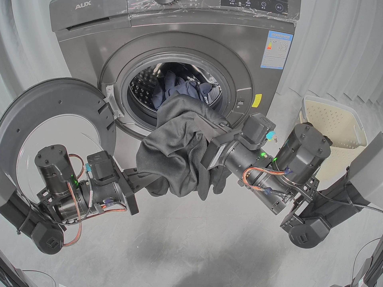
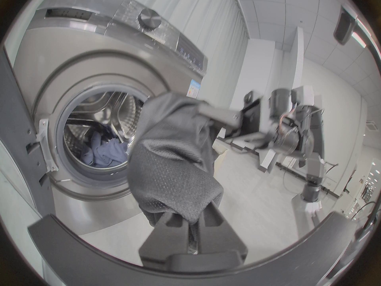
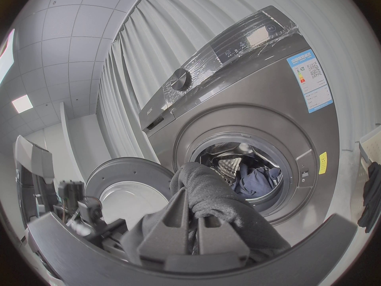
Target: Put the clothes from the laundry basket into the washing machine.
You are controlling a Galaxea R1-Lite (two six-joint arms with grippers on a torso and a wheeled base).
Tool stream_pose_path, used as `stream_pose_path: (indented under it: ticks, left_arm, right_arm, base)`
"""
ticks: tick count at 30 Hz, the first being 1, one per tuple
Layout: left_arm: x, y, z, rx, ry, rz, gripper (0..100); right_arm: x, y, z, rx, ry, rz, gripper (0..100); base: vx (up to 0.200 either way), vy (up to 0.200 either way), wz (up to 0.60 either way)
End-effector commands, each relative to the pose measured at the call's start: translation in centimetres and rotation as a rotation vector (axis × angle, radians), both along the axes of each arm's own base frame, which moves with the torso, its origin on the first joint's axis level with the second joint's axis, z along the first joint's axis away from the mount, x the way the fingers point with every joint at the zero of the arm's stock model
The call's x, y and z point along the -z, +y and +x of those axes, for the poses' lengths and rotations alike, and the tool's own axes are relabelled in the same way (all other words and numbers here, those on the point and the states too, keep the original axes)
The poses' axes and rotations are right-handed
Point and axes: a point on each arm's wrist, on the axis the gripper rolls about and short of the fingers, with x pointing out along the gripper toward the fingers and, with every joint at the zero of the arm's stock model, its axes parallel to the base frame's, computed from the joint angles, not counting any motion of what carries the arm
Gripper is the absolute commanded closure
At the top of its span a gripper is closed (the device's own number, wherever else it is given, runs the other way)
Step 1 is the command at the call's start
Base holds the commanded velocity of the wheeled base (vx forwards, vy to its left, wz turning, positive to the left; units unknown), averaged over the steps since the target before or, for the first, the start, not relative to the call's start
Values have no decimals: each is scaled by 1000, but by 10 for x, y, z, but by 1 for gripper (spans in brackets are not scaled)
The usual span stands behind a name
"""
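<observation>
Washing machine [image 1: 99, 44], grey front-loader, stood at the far side of the floor [image 1: 191, 240], with a pale curtain [image 1: 335, 36] behind it. Its round door [image 1: 52, 100] hung wide open on the left, hinged at the left of the opening. Laundry basket [image 1: 343, 120], cream and perforated, sat on the floor to the right of the machine, partly behind the right arm. From the right wrist view, some dark cloth [image 3: 371, 195] hung at the basket's edge; could not tell what it was.

Black garment [image 1: 175, 148] was held up in the air between the two arms, just in front of the drum [image 1: 139, 86] opening and level with its lower rim. Its top fold lay across the mouth of the drum and the rest drooped in loose folds toward the floor, not touching it. Blue clothes [image 1: 175, 86] already lay bunched inside the drum, toward the far wall.

Left hand [image 2: 192, 229] was closed on the garment's lower left part, with fabric pinched between its fingers. Right hand [image 3: 194, 223] was closed on the upper right part, nearer the drum, with cloth draped over its fingers.
</observation>
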Motion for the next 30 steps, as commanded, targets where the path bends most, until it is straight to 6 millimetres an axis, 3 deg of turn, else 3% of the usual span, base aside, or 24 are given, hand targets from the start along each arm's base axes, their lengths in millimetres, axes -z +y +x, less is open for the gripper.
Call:
stream_pose_path:
  ticks: [1, 3, 4, 7, 10, 13, 22, 30]
  left_arm:
    - [-30, -5, -27, 64, -63, -77, 100]
    - [-33, -7, -31, 79, -64, -93, 100]
    - [-41, -9, -37, 103, -67, -126, 100]
    - [-54, -12, -46, 134, -72, -178, 100]
    - [-79, -17, -39, 113, -119, -256, 100]
    - [-85, -19, -31, 60, -130, -286, 100]
    - [-79, -29, -9, -61, -114, -299, 100]
    - [-76, -30, 0, -123, -123, -313, 100]
  right_arm:
    - [7, 5, -6, -35, 14, -25, 100]
    - [9, 5, -6, -39, 18, -28, 100]
    - [11, 5, -7, -41, 27, -36, 0]
    - [24, 2, -8, -39, 58, -72, 0]
    - [44, -3, -13, -40, 116, -133, 0]
    - [55, -7, -18, -42, 151, -172, 0]
    - [78, -26, -25, -19, 235, -255, 0]
    - [83, -30, -25, -9, 252, -269, 0]
  base:
    - [0, 0, 0]
    - [0, 0, 0]
    - [0, 0, 0]
    - [0, 0, 0]
    - [0, 0, 0]
    - [0, 0, 0]
    - [0, 0, 0]
    - [0, 0, 0]
